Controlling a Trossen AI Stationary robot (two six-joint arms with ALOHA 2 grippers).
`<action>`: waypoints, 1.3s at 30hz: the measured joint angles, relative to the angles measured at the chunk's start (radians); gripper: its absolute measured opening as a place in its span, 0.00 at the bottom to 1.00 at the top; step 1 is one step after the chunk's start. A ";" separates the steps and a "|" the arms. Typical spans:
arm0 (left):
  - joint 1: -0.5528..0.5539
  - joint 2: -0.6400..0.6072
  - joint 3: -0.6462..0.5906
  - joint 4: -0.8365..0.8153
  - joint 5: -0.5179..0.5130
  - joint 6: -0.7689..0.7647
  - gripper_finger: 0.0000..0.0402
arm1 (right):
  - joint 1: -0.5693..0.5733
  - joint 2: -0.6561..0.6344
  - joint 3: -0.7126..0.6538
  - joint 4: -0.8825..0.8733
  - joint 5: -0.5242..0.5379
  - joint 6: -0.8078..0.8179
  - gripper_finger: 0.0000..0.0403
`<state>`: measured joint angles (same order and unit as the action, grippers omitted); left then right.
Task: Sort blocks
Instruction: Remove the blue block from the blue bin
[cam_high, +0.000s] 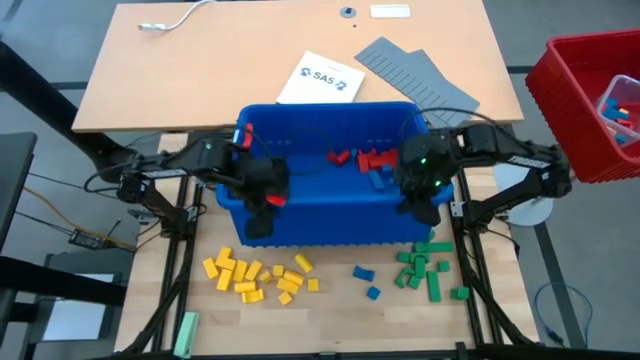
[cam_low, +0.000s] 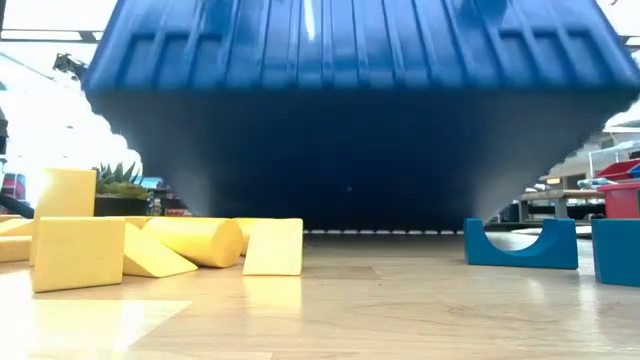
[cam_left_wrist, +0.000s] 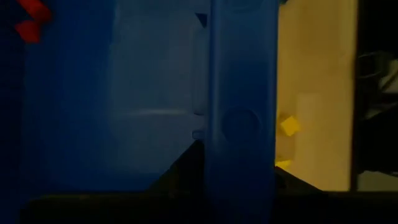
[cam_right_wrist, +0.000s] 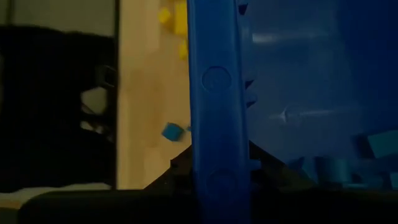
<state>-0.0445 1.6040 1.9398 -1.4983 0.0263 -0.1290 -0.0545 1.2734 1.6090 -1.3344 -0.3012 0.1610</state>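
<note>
Both grippers — left gripper (cam_high: 258, 222), right gripper (cam_high: 425, 207) — clench the near rim of the lifted blue plastic bin (cam_high: 330, 225), fingers largely hidden. Red and blue blocks (cam_high: 368, 165) lie inside; yellow blocks (cam_high: 258, 277) and green blocks (cam_high: 425, 268) dot the wooden worktop (cam_high: 335, 315).

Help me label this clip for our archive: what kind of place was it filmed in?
Probably a robotics lab or workshop. A wooden table carries colour-sorted blocks and a blue bin gripped by two robot arms; cables, a printed sheet and a red crate lie around.
</note>
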 joint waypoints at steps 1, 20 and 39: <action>-0.004 0.000 -0.025 0.010 -0.009 -0.002 0.19 | 0.007 0.001 -0.020 0.007 0.014 -0.005 0.18; -0.039 0.001 -0.415 0.217 -0.175 -0.039 0.20 | 0.089 -0.002 -0.393 0.281 0.257 -0.020 0.18; -0.042 0.009 -0.461 0.345 -0.004 -0.032 0.37 | 0.113 0.004 -0.409 0.329 0.208 -0.023 0.58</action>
<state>-0.0866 1.6134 1.4783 -1.1535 0.0226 -0.1608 0.0580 1.2777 1.2003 -1.0054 -0.0934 0.1383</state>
